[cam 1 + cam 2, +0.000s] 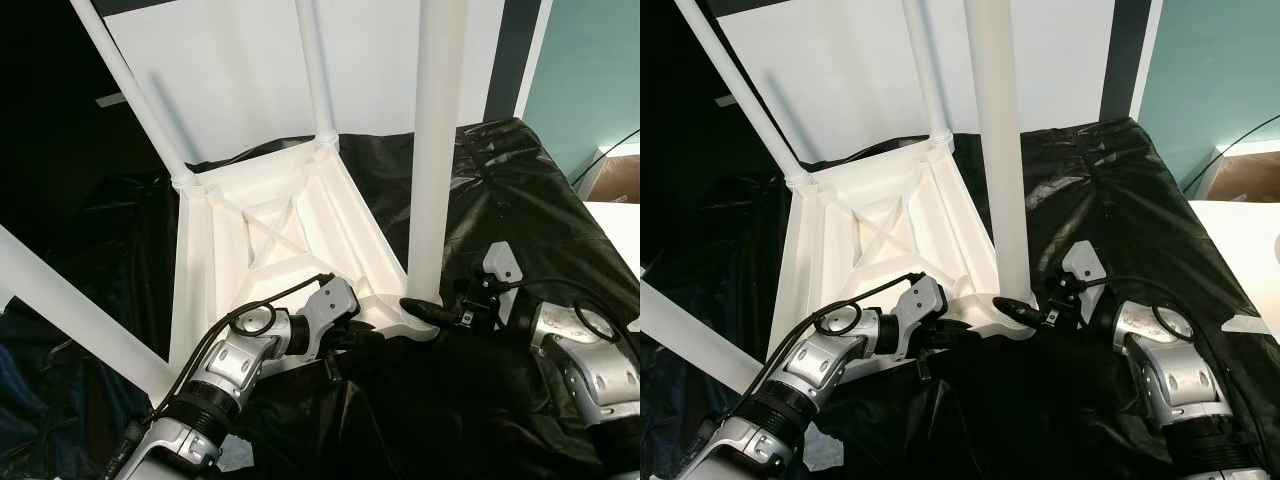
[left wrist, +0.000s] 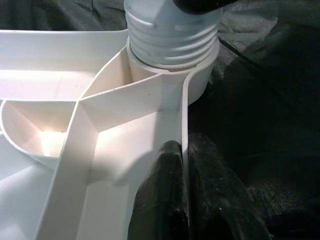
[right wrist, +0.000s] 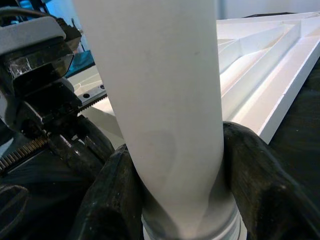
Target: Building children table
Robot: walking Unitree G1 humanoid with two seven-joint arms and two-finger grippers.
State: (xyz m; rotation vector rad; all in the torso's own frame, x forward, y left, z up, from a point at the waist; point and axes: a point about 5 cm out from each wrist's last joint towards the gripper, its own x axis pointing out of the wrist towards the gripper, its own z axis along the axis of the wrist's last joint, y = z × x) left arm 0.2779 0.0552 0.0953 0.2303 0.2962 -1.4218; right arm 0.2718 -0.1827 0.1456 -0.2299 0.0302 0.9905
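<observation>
The right gripper point(image 1: 1025, 313) is clamping the white plastic table leg point(image 1: 998, 150) while the left gripper point(image 2: 182, 200) is pinching the upturned white tabletop's rim point(image 2: 184, 125); a tilted leg risks cross-threading.

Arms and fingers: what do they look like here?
Both arms are silver metal with black ribbed collars and looped black cables. The left gripper and right gripper have grey wrist housings. The fingers are long, black and matte; a toothed rack shows beside the right ones.
</observation>
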